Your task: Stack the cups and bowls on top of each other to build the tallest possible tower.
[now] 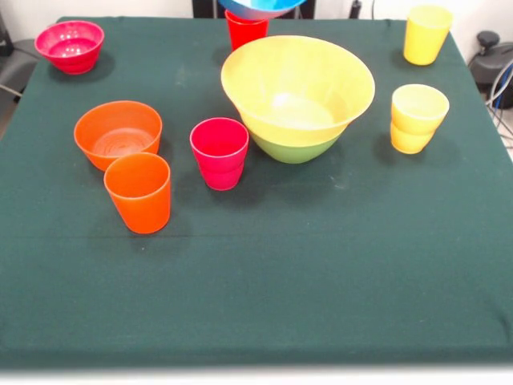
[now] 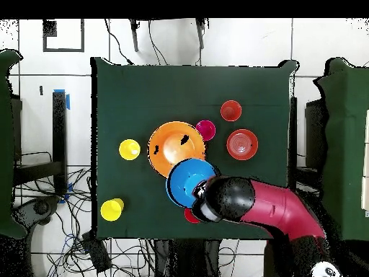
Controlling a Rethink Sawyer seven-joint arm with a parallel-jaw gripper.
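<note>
Nearest you in the front view, at lower left, the orange cup [image 1: 138,192] stands upright on the green bench [image 1: 264,289], touching or just in front of the orange bowl [image 1: 118,133] behind it. To their right, near mid-frame, you see the magenta-pink cup [image 1: 220,152], also upright and apart from the rest. Right of that sits the tower [image 1: 297,98]: the very large yellow bowl [image 1: 298,88] nested in the green bowl [image 1: 293,150], of which only the lower curve shows. At right of the frame a yellow cup [image 1: 417,118] stands alone, and a second yellow cup [image 1: 426,34] stands farther back in the upper right corner. In the upper left corner you have the magenta-pink bowl [image 1: 70,46]. At the top edge, behind the tower, the red cup [image 1: 245,30] stands partly hidden, with the blue bowl [image 1: 260,8] hanging above it, cut off by the frame.

In the overhead view the blue bowl [image 2: 191,181] lies at the end of the red and black arm [image 2: 267,209], overlapping the lower right rim of the big bowl. The claw itself is mostly covered by the arm's head, but it is closed on the blue bowl. No brand, label or writing can be read on anything
</note>
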